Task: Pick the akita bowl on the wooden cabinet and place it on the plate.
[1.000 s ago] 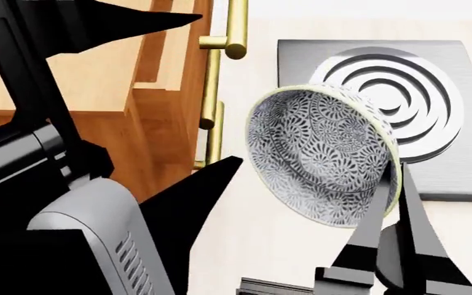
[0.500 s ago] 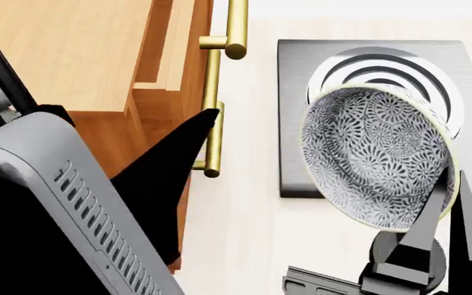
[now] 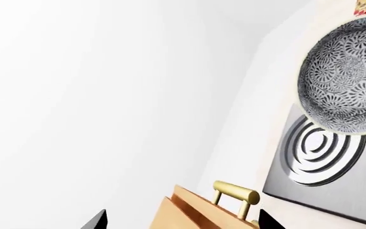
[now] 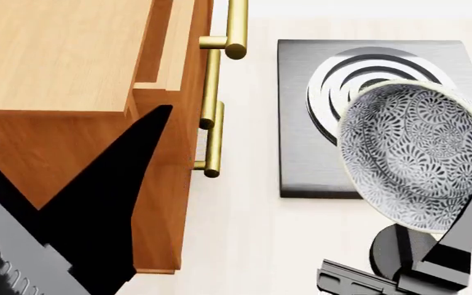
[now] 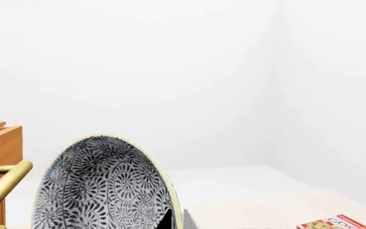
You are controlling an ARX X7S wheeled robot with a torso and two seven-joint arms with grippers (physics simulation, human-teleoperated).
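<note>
- Head view shows the akita bowl lifted off the wooden cabinet and tipped on edge, its opening facing the camera, at the right of the scene over the near right corner of a grey metal stove plate.
- The right gripper pinches the bowl's lower rim, one dark finger inside the wall; a rim pinch seems the only hold on so wide a shape.
- The bowl looks like stiff glazed ceramic: a dense black-and-white floral pattern inside and a pale cream lip. I judge it smooth, fairly heavy and breakable, so it could swivel in the pinch.
- The cabinet is orange-brown wood grain with brass bar handles.
- The left gripper hangs beside the cabinet front; whether it is wide or narrow I cannot tell.
- No plate shows in any view.
</note>
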